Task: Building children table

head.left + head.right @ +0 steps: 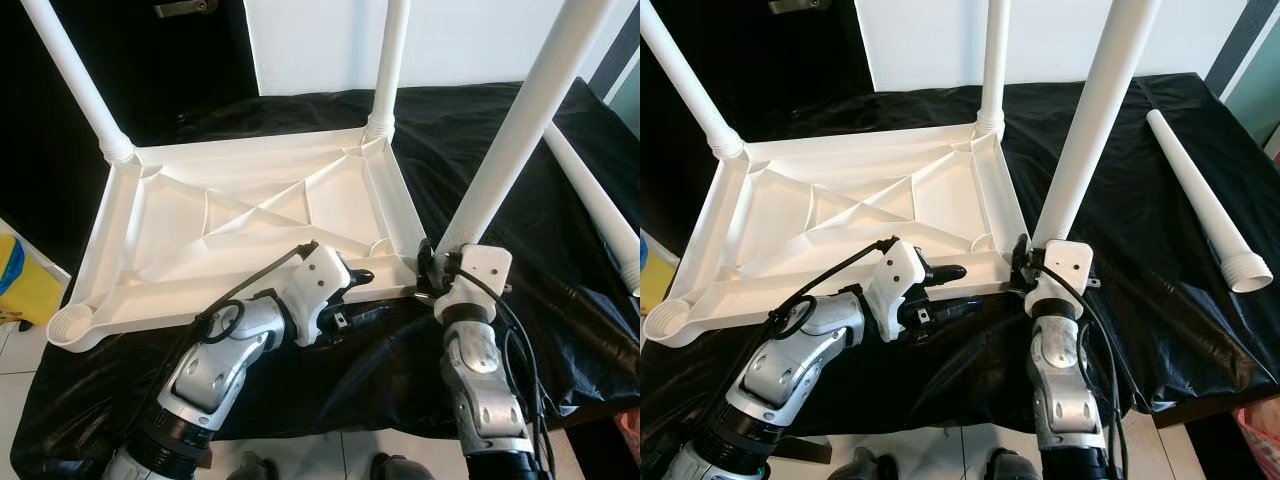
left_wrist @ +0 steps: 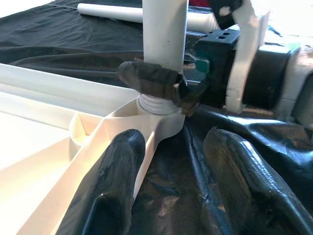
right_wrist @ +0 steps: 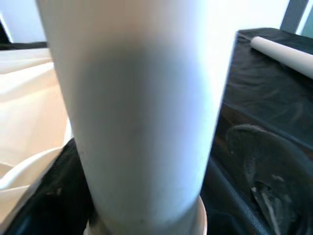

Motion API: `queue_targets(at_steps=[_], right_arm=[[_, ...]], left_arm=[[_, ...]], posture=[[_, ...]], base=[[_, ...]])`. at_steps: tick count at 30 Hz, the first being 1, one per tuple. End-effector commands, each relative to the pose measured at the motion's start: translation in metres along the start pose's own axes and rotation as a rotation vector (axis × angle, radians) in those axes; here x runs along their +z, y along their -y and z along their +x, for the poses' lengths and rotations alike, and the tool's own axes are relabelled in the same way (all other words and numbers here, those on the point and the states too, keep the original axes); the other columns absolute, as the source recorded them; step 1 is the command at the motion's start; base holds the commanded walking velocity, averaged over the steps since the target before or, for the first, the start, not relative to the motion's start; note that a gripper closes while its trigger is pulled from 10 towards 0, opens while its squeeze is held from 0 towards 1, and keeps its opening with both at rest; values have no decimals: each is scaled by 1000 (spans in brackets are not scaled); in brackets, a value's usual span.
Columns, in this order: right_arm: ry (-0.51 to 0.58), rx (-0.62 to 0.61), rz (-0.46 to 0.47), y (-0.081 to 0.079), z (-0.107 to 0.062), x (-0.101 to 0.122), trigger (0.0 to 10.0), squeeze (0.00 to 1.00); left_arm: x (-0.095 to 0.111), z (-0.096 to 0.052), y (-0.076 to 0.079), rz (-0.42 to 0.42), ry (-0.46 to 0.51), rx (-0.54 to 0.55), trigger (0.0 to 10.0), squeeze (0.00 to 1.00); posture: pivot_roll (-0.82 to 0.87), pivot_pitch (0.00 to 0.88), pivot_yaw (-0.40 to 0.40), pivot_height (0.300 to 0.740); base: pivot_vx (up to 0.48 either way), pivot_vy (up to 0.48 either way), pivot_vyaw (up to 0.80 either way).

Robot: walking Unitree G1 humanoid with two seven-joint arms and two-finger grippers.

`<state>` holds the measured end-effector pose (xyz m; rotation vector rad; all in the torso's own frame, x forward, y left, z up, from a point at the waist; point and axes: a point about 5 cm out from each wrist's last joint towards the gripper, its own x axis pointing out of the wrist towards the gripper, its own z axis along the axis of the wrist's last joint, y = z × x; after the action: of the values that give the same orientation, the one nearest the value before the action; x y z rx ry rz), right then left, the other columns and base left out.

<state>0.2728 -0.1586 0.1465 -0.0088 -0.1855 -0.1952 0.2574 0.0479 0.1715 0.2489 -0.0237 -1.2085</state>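
- Tabletop (image 1: 250, 215), white ribbed plastic, lies upside down on a black glossy sheet (image 1: 500, 150), with round corner sockets.
- Right gripper (image 1: 1025, 262) is open around the base of a smooth white leg (image 1: 1090, 120), right at a corner socket.
- Left gripper (image 2: 171, 191) has its fingers spread apart, straddling the tabletop's near rim, holding nothing.
- A loose tapered leg (image 1: 1205, 200) lies on the sheet, well beyond the right fingers.

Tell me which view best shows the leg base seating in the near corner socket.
The left wrist view: the leg base sits at the socket, with the right gripper open around it. The eye views hide that joint behind the gripper; the right wrist view shows a blurred leg.
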Motion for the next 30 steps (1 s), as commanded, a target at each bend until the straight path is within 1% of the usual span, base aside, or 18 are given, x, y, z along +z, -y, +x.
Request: queue_targets(at_steps=[1, 4, 6, 9, 11, 13, 14, 15, 16, 17, 20, 21, 23, 24, 26, 27, 29, 30], right_arm=[[-3, -11, 2, 5, -2, -1, 10000, 0], [-1, 67, -5, 11, 2, -1, 10000, 0], [8, 85, -14, 13, 3, -1, 10000, 0], [29, 124, -35, 17, 0, 2, 10000, 0], [35, 163, -50, 19, -10, 3, 10000, 0], [28, 179, -48, 19, -14, 2, 10000, 0], [21, 185, -45, 19, -19, 1, 10000, 0], [21, 185, -45, 19, -19, 1, 10000, 0], [17, 189, -43, 18, -21, 1, 10000, 0], [17, 189, -43, 18, -21, 1, 10000, 0], [-24, 201, -49, 21, -39, -6, 10000, 0], [-24, 201, -49, 21, -39, -6, 10000, 0], [-44, 213, -50, 23, -47, -10, 10000, 0], [-44, 213, -50, 23, -47, -10, 10000, 0], [-75, 248, -57, 23, -56, -15, 10000, 0], [-75, 248, -57, 23, -56, -15, 10000, 0], [-99, 281, -60, 24, -63, -19, 10000, 0], [-99, 281, -60, 24, -63, -19, 10000, 0]], left_arm=[[-2, -1, 1, -7, -11, 15, 10000, 0], [-2, -1, 2, -10, -10, 10, 10000, 0], [-2, -1, 2, -8, -10, 9, 10000, 0], [-2, -2, 0, -2, -14, 17, 10000, 0], [-2, -8, -9, 10, -24, 51, 10000, 0], [-2, -10, -15, 15, -29, 72, 10000, 0], [-2, -15, -22, 24, -33, 98, 10000, 0], [-2, -15, -22, 24, -33, 98, 10000, 0], [-1, -18, -27, 31, -35, 116, 10000, 0], [-1, -18, -27, 31, -35, 116, 10000, 0], [-3, -31, -50, 79, -82, 205, 10000, 0], [-3, -31, -50, 79, -82, 205, 10000, 0], [-5, -36, -57, 97, -109, 232, 10000, 0], [-5, -36, -57, 97, -109, 232, 10000, 0], [-9, -43, -65, 128, -158, 254, 10000, 0], [-9, -43, -65, 128, -158, 254, 10000, 0], [-13, -50, -72, 162, -202, 276, 10000, 0], [-13, -50, -72, 162, -202, 276, 10000, 0]], posture=[[-90, 124, 24, 740], [-95, 127, 26, 740], [-94, 127, 25, 740], [-91, 131, 25, 740], [-90, 134, 25, 740], [-90, 134, 25, 740], [-90, 142, 26, 740], [-90, 142, 26, 740], [-90, 142, 26, 740], [-90, 142, 26, 740], [-94, 148, 33, 740], [-94, 148, 33, 740], [-96, 151, 38, 740], [-96, 151, 38, 740], [-102, 155, 47, 740], [-102, 155, 47, 740], [-103, 156, 48, 740], [-103, 156, 48, 740]], base=[[0, 0, 0], [0, 0, 0], [0, 0, 0], [0, 0, 0], [0, 0, 0], [0, 0, 0], [0, 0, 0], [0, 0, 0], [0, 0, 0], [0, 0, 0], [0, 0, 0], [0, 0, 0], [0, 0, 0], [0, 0, 0], [0, 0, 0], [0, 0, 0], [0, 0, 0], [0, 0, 0]])
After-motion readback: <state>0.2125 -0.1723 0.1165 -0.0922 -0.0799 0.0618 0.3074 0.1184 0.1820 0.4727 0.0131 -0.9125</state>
